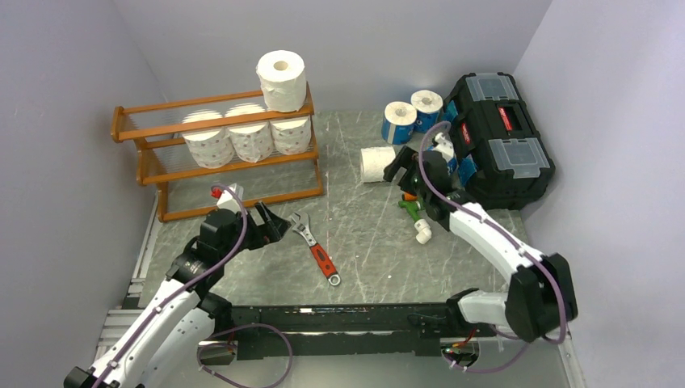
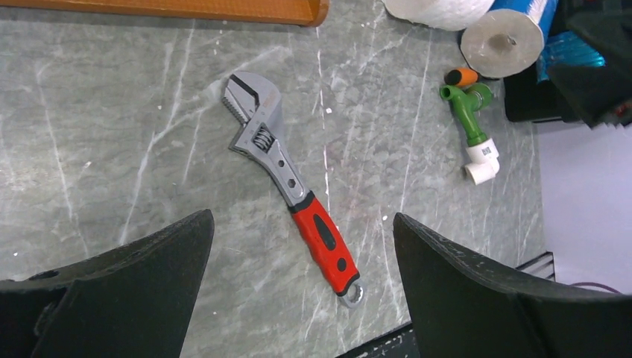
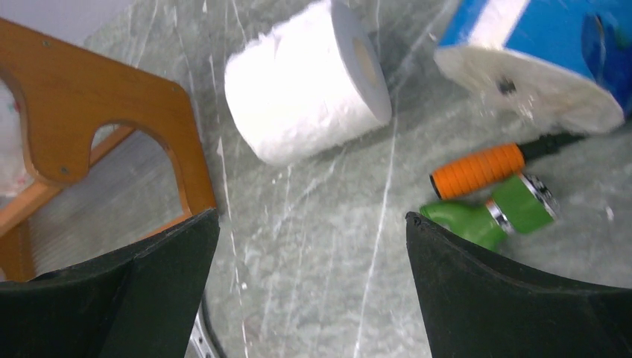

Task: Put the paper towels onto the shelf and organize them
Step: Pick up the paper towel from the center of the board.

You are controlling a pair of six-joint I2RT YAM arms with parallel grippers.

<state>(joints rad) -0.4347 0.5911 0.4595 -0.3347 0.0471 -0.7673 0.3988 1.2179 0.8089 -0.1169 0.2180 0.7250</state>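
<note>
Only the top view is showing the shelf (image 1: pixel 242 202) loaded: three printed rolls (image 1: pixel 249 136) sitting side by side on the middle tier, and a top roll (image 1: pixel 282 79) standing core-up at the right end. Right wrist is giving the close look at the loose white roll (image 3: pixel 305 93): plain, fluffy, lying on its side on the bench (image 3: pixel 320 246) near the shelf's end panel. Its long axis is running left-right in the top view, core end facing the blue-wrapped rolls (image 1: pixel 399 121). Left wrist is showing the wrench (image 2: pixel 287 179) close up. Left tool (image 2: pixel 299 218) and right tool (image 3: pixel 313 216) are both hanging released, gripping nothing.
</note>
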